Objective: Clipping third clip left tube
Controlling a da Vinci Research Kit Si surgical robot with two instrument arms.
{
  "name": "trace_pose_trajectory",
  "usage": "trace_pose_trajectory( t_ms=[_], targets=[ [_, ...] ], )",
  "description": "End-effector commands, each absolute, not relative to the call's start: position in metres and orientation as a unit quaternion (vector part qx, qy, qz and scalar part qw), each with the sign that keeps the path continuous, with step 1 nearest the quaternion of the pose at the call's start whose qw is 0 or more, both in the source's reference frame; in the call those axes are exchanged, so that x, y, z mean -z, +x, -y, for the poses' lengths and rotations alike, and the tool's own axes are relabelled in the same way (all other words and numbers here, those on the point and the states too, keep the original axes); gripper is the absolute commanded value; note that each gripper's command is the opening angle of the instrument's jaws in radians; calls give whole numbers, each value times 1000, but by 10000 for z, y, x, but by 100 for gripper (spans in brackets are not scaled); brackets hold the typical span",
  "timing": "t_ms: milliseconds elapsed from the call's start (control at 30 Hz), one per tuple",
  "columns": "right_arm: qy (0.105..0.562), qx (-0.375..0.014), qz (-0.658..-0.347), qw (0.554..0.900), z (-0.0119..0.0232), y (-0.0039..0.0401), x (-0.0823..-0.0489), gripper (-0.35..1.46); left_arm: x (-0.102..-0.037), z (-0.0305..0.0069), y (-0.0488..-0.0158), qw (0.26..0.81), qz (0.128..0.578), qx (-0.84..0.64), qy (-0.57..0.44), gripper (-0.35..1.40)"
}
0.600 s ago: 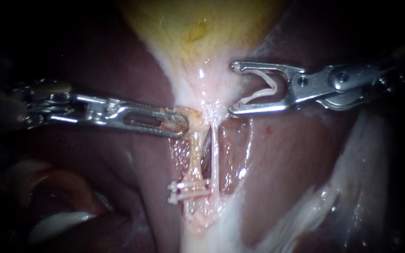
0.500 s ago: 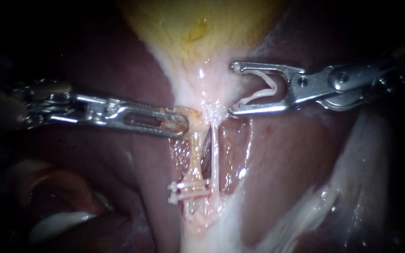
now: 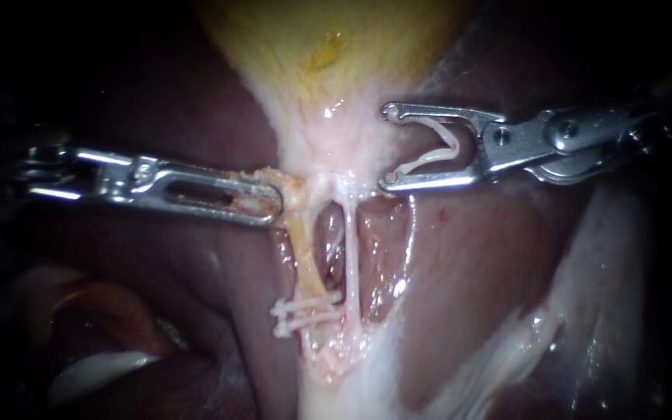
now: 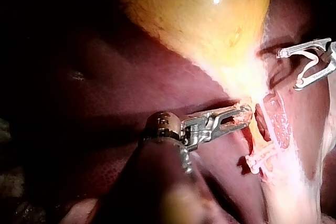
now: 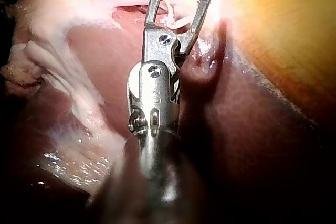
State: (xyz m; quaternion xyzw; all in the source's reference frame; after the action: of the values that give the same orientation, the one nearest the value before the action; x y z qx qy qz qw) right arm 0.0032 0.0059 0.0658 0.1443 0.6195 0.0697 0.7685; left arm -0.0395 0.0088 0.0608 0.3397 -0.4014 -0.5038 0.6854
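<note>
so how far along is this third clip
Done: two clips cross the left tube. In hand: left instrument grips tissue at its upper end; right instrument carries an open clip in its jaws, off the tube. Left: seat it around the tube and close.

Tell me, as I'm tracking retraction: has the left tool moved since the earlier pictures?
Yes. The left tool has pulled back leftward, away from the stationary right tool, drawing the tissue along.

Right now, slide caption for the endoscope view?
Left instrument grips tissue below the gallbladder; right instrument carries a clip near the left tube, which already bears two clips.
</note>
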Motion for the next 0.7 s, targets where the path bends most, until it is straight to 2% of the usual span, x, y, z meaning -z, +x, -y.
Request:
trace_pose_trajectory(
  t_ms=[33, 633, 700],
  targets=[
    [144, -70, -619, 769, -59, 32, -658, 49, -606, -88, -394, 685, 402, 504, 340, -35],
    [144, -68, -620, 768, -54, 34, -659, 49, -604, -88, -392, 685, 402, 505, 339, -35],
    [153, -77, -618, 767, -47, 36, -660, 49, -604, -88, -392, 686, 403, 502, 338, -35]
  ],
)
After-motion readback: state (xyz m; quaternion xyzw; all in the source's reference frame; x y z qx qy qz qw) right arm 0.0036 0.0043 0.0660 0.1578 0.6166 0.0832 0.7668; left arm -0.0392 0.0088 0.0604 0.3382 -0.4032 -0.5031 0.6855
